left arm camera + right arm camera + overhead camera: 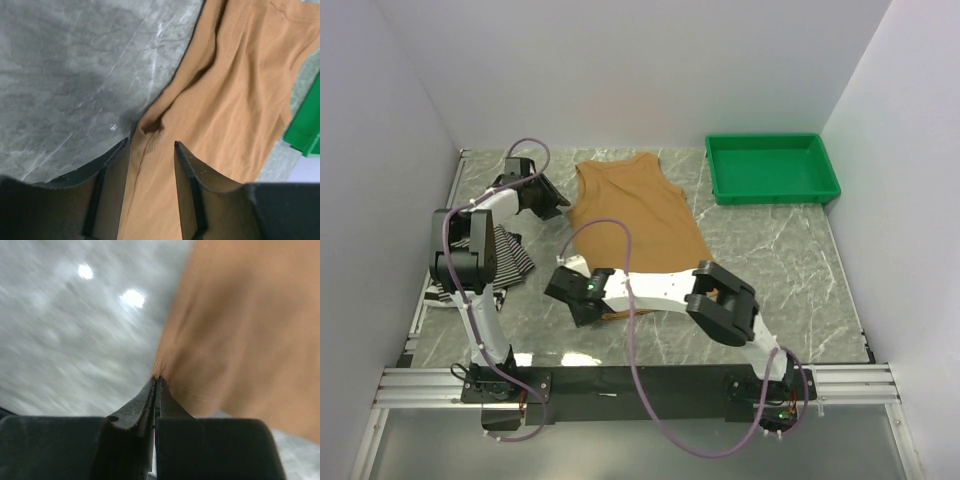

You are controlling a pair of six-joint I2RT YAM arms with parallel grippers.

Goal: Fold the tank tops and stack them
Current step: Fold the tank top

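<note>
Nearest you, the right gripper has its jaws pressed together on the near-left hem corner of the tan tank top. Its arm reaches in low from the table's near-right, along the hem. The top lies flat mid-table, long axis running near to far, straps toward the far edge. Farther up that same left edge, your left gripper points down with jaws apart, straddling a puckered ridge of cloth without pinching it. With both tools on the left edge, you would probably fold across the long axis, rightward, so close the left first. The striped tank tops sit bunched at the left edge.
</note>
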